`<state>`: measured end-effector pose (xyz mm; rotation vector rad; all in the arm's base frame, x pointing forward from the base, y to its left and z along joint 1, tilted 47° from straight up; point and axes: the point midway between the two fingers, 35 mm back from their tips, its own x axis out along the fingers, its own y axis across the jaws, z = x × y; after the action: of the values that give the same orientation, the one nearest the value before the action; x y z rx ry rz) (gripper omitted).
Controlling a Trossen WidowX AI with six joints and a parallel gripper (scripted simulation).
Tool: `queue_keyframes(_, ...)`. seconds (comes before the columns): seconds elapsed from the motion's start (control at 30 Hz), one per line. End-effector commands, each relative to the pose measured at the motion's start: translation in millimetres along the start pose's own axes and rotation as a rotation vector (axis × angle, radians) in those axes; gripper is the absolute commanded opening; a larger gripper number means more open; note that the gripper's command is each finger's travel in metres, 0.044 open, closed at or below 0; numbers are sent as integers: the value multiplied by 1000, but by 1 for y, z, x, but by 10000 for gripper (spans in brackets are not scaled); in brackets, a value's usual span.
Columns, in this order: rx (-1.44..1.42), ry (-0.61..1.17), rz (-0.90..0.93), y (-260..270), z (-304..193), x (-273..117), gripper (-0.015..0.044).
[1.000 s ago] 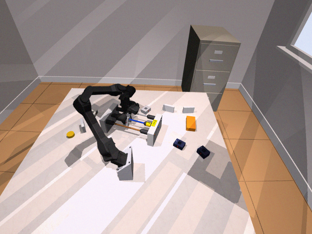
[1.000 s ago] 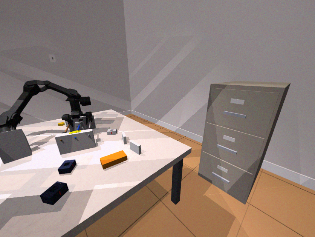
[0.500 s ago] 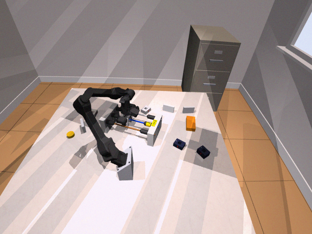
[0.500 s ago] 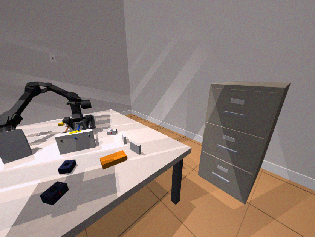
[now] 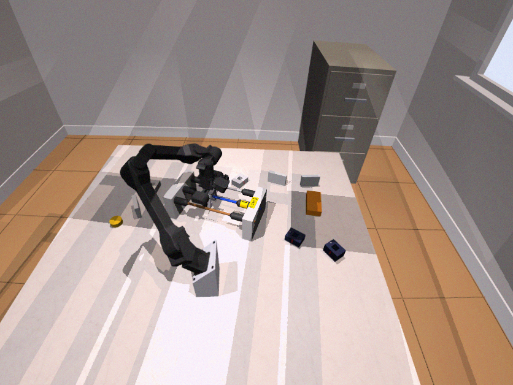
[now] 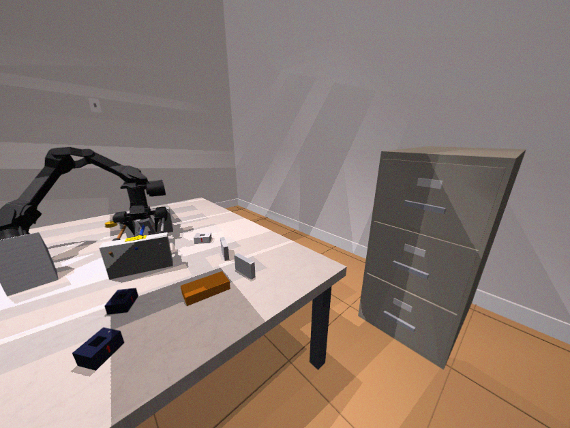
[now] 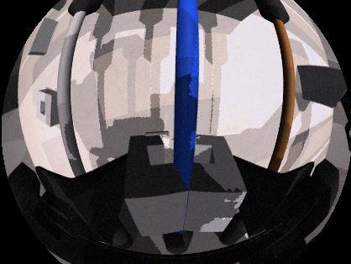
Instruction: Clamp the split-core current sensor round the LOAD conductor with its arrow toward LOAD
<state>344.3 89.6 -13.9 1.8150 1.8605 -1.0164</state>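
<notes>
The blue conductor [image 5: 226, 200] [image 7: 186, 84] runs between a grey conductor [image 7: 67, 84] and a brown conductor [image 5: 215, 211] [image 7: 287, 105] to a white end plate [image 5: 253, 225] [image 6: 138, 260]. A yellow LOAD marker [image 5: 253, 202] [image 6: 136, 238] sits at the blue conductor's plate end. The grey split-core sensor [image 7: 155, 210] sits around the blue conductor, with the seam between its halves along the conductor. My gripper [image 5: 202, 195] [image 6: 140, 225] [image 7: 178, 159] reaches down over it, one finger against each side of the sensor. The arrow on the sensor is hidden.
A small grey box [image 5: 239, 180] [image 6: 202, 237] [image 7: 45, 107] lies beyond the conductors. Two grey blocks [image 5: 277, 178] [image 5: 309, 180], an orange box [image 5: 313, 203] and two dark blue boxes [image 5: 294, 236] [image 5: 334, 249] lie to the right. A yellow disc [image 5: 115, 221] lies to the left. A filing cabinet [image 5: 348, 103] stands behind the table.
</notes>
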Motion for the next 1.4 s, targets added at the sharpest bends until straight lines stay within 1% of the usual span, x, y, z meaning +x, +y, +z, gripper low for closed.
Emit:
queue_keyframes(0.0,-2,0,1,0,0,-1,327)
queue_keyframes(0.2,-2,0,1,0,0,-1,287)
queue_keyframes(0.57,-2,0,1,0,0,-1,0)
queue_keyframes(1.37,-2,0,1,0,0,-1,0)
